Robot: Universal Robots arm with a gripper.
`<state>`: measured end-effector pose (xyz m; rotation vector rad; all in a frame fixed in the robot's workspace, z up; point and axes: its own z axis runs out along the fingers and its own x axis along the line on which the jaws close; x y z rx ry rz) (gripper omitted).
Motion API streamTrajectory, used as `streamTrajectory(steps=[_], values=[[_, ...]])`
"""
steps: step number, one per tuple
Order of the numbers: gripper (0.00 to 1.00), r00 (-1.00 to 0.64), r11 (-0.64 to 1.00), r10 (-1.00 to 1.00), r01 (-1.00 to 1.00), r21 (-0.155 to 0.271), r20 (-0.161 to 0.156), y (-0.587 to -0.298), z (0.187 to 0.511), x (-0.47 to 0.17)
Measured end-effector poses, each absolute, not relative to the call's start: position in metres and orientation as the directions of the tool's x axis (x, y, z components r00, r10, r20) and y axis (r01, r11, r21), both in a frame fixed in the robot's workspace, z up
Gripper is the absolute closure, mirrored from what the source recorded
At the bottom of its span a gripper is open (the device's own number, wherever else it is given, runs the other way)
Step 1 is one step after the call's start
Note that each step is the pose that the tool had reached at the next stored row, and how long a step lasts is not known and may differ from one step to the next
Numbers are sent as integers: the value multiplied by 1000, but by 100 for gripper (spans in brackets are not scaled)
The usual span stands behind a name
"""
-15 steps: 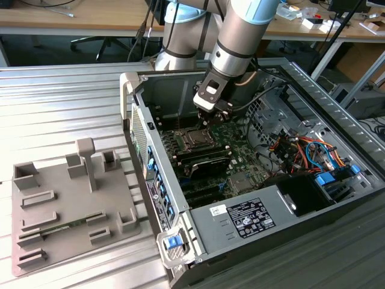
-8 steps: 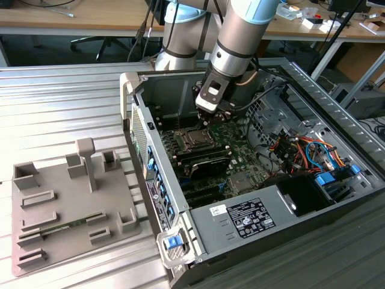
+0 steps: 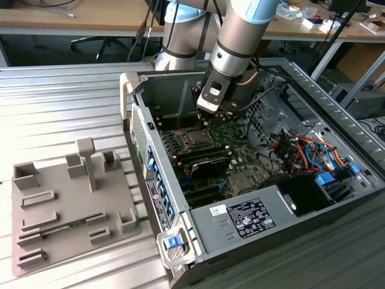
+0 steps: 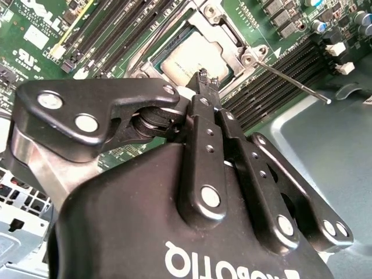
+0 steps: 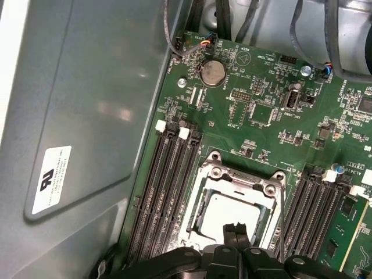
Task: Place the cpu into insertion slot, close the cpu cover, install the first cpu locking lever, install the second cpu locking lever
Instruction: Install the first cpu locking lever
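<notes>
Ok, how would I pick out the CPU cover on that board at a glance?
Inside the open grey computer case, find the green motherboard, then the two banks of long black memory slots. Between them, under the black gripper, sits the thin silver metal cpu cover: a square frame whose cut-out centre shows the dull silver-tan cpu, unlike the black slots beside it.

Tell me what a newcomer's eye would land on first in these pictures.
In the exterior view, the big robot arm reaching down into the open computer case stands out first. In the first wrist view its shut black hand points at the cpu, framed by the silver cpu cover on the green motherboard. A grey fixture tray lies on the exterior view's left.
</notes>
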<state>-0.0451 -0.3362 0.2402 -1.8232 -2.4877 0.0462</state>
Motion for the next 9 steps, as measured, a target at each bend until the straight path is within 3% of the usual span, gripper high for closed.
streamTrajectory(steps=[9], values=[[89,-340,341,940,938,-58,28,-336,240,-45]])
